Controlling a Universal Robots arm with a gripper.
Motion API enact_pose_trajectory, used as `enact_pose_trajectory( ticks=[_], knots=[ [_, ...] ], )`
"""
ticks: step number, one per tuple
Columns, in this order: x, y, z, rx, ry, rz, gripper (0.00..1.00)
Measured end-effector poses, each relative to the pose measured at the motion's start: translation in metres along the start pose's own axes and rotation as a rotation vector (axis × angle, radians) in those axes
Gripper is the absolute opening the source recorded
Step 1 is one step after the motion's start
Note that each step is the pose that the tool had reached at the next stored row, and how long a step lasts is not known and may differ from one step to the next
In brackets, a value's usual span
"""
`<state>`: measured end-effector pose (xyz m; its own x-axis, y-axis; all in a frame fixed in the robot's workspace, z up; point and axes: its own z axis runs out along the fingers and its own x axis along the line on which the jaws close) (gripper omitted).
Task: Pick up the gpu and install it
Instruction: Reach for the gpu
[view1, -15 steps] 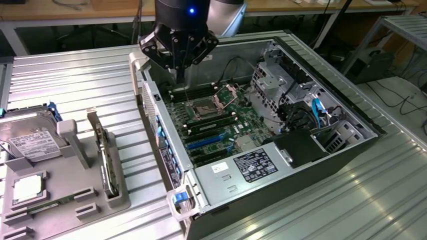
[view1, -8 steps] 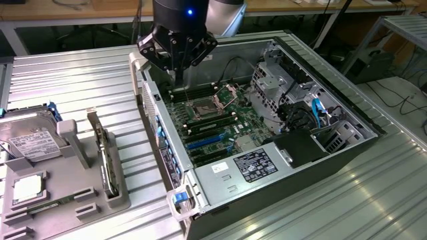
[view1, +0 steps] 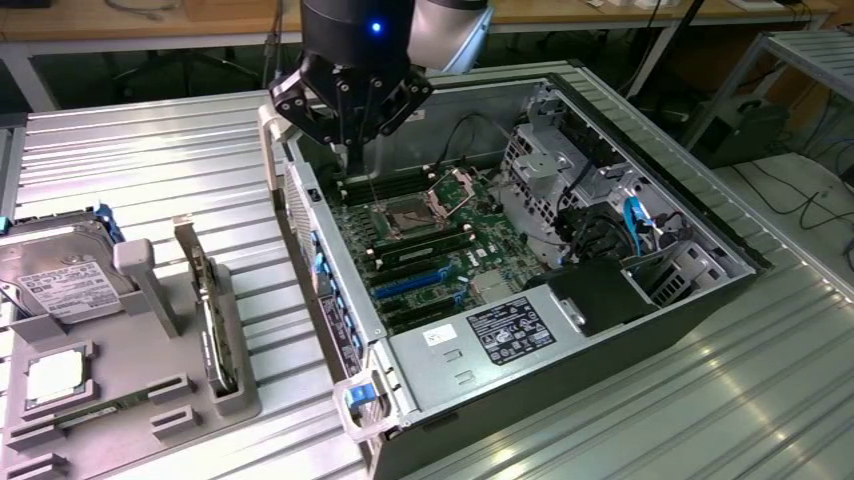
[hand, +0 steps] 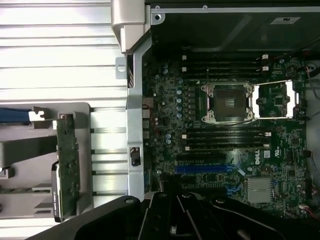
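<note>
Surface (view1: 147, 150): ribbed, light metal, with long parallel grooves, and reflective toward the near edge.

On it lies an open computer case (view1: 601, 400), its side panel off. The motherboard (view1: 427, 250) is exposed, and the CPU socket (view1: 400, 213) sits near the middle of the board with its retention frame raised.

Beside the computer case, on the exterior view's left, a grey moulded fixture (view1: 134, 420) rests on the surface. It carries a silver hard drive (view1: 60, 275) with a white label in the slot farthest from the case.

The gpu (view1: 211, 320) stands on edge in the fixture slot nearest the case, upright, with its metal bracket at the far end. In the wrist view the gpu (hand: 67, 160) shows as a narrow green board seated in that slot. It is apart from the case wall, with a strip of bare surface between them.

The end effector (view1: 354, 160) hangs over the far corner of the computer case, above the upper edge of the motherboard. It is closed, fingers drawn together, with no object in its grip. It is well apart from the gpu.

Room: wooden-topped desks (view1: 160, 20) stand behind the computer case. Cables (view1: 801, 200) trail over the floor beyond the case, on the exterior view's right.
</note>
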<state>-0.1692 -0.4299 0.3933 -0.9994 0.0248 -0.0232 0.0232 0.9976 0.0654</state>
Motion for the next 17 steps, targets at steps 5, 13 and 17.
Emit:
enact_pose_trajectory(
  ticks=[5,13,17],
  knots=[
    [0.0017,-0.0018,-0.0001,0.0000,0.0000,-0.001,0.11],
    [0.0038,-0.0046,-0.0004,0.0000,0.0001,-0.002,0.11],
    [0.0048,-0.0060,-0.0005,-0.0001,0.0001,-0.002,0.11]
  ],
)
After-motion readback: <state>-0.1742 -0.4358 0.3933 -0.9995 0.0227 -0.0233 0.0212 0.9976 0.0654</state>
